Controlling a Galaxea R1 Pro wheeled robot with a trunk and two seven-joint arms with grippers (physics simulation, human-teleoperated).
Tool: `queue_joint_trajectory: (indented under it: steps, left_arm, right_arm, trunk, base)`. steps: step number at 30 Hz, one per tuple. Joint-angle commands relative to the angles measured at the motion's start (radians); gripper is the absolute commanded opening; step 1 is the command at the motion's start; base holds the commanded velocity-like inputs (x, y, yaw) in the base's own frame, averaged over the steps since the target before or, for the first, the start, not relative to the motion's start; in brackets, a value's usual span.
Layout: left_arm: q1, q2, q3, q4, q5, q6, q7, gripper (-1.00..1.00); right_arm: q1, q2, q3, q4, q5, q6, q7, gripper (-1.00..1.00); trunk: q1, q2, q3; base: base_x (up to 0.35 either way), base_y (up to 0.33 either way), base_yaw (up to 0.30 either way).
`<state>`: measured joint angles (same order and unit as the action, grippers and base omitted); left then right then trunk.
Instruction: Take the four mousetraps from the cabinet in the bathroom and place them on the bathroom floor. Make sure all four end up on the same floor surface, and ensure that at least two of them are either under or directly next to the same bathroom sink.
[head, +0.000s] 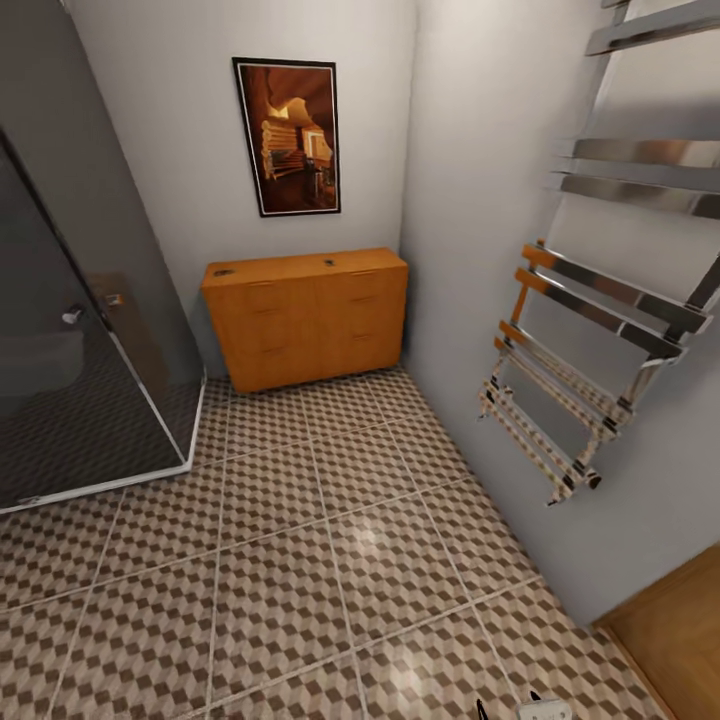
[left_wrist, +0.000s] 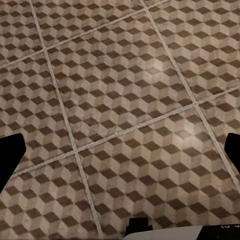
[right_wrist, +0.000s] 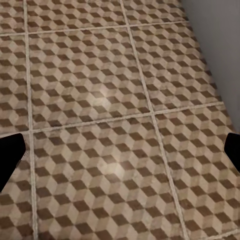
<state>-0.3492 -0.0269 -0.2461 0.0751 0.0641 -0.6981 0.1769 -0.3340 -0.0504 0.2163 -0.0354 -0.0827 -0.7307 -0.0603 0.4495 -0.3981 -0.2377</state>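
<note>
Head view. A low, wide orange-brown wooden cabinet with two columns of drawers stands against the far wall beneath a dark-framed picture, well ahead of both pincers. Two small dark objects lie on its top, one toward each end; they may be mousetraps, but are too small to identify. A bathroom floor of large square tiles printed with brown, beige and white cubes spans the whole stretch between robot and cabinet. A smoked-glass shower enclosure flanks the route on one side, a chrome ladder towel rail on the other.

Left wrist view. The left pincer is spread wide, two dark fingertips at opposite edges, nothing between them; patterned tile lies beyond.

Right wrist view. The right pincer is likewise released and empty over tile, a grey wall close beside it.

Hazard. The approach runs down a narrow corridor; a drifting base or raised elbow would likely strike the projecting rail or the glass. The drawers appear closed, and flat traps could slip from a shallow grasp.
</note>
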Motion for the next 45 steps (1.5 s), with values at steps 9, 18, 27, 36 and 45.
queue_joint_trajectory:
  steps: [9,18,27,36,45]
  left_arm:
    - [-0.002,-0.001,-0.009,0.005,0.006,-0.006,0.003,1.0]
    - [-0.002,-0.001,-0.009,0.004,0.006,-0.006,0.003,1.0]
    - [-0.002,-0.001,-0.009,0.004,0.006,-0.006,0.003,1.0]
    - [-0.002,-0.001,-0.009,0.004,0.006,-0.006,0.003,1.0]
    - [-0.002,-0.001,-0.009,0.004,0.006,-0.006,0.003,1.0]
  right_arm:
    - [0.0,0.0,0.009,0.0,-0.008,-0.003,-0.003,1.0]
    - [0.0,0.0,0.009,0.0,-0.008,-0.003,-0.003,1.0]
    - [0.0,0.0,0.009,0.0,-0.009,-0.003,-0.003,1.0]
    - [0.0,0.0,0.009,0.0,-0.008,-0.004,-0.003,1.0]
    - [0.0,0.0,0.009,0.0,-0.008,-0.004,-0.003,1.0]
  trunk:
    - [0.001,-0.002,-0.002]
    - [0.001,-0.002,-0.002]
    - [0.001,-0.002,-0.002]
    - [0.001,-0.002,-0.002]
    - [0.001,-0.002,-0.002]
  base:
    - [0.0,0.0,0.269]
    - [0.096,-0.09,0.042]
    - [0.206,-0.184,0.003]
    - [0.24,-0.157,0.006]
    - [0.257,-0.013,0.226]
